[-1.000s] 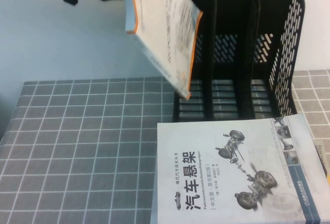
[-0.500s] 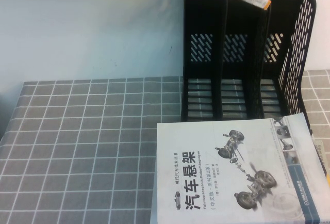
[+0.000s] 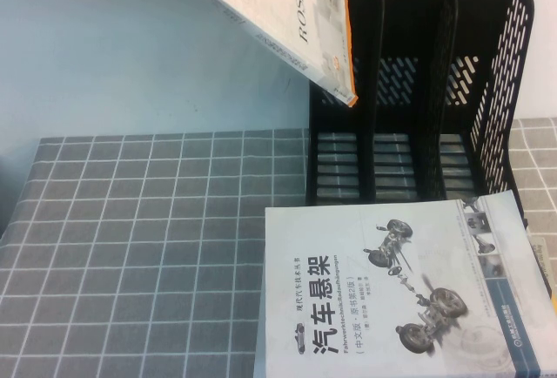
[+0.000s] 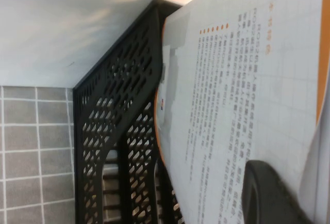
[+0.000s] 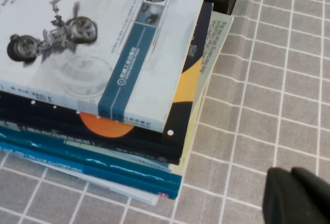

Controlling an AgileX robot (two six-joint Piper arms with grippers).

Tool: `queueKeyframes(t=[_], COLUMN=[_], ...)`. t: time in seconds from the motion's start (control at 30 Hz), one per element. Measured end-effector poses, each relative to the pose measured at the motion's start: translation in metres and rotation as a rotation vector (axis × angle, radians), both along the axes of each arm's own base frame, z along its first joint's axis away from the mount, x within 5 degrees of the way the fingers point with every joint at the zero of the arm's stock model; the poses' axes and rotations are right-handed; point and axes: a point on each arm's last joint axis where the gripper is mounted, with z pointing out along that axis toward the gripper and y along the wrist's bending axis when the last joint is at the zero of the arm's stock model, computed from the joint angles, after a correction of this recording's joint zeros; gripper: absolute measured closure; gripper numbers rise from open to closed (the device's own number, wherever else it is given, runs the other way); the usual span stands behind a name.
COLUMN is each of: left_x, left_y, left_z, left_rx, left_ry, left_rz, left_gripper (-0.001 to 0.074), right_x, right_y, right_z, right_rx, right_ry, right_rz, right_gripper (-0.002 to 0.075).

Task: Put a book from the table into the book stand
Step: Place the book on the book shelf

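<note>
Orange-edged and tilted, the book [image 3: 283, 25] hangs in the air at the upper middle of the high view, its lower corner just in front of the stand's [image 3: 487, 91] leftmost slot and well above the counter [image 3: 148, 221]. The left gripper [image 4: 273, 195] is out of frame in the high view; in its wrist view one dark finger presses flat on the book's back cover, so the jaws appear clenched on the book. The step in hand looks like the carry and line-up: the book is lifted but not yet in any slot. The next move probably calls for turning the book upright so it runs parallel to the dividers, centring it over an empty slot, then lowering it until it rests on the base before the jaws let go. The right gripper [image 5: 296, 195] hovers at the lower right of its wrist view beside the stack [image 5: 103, 95]; its fingertips sit close together with nothing between them.
</note>
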Motion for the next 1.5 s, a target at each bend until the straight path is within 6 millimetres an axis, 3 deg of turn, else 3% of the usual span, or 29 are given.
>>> queueKeyframes(t=[0.43, 1.37, 1.5], left_x=[0.031, 0.078, 0.079], left_y=[-0.035, -0.076, -0.077], left_z=[-0.045, -0.135, -0.138], left_rx=[0.094, 0.311, 0.323], left_ry=[0.082, 0.187, 0.187], left_rz=[-0.039, -0.088, -0.090], left_gripper=[0.0630, 0.0629, 0.0553], right_x=[0.000, -0.001, -0.001], right_y=[0.000, 0.001, 0.002], right_z=[0.000, -0.001, -0.001], right_rx=[0.002, 0.015, 0.024], right_ry=[0.000, 0.014, 0.022], right_rz=[-0.001, 0.004, 0.008], right_gripper=[0.0729, 0.0729, 0.0729])
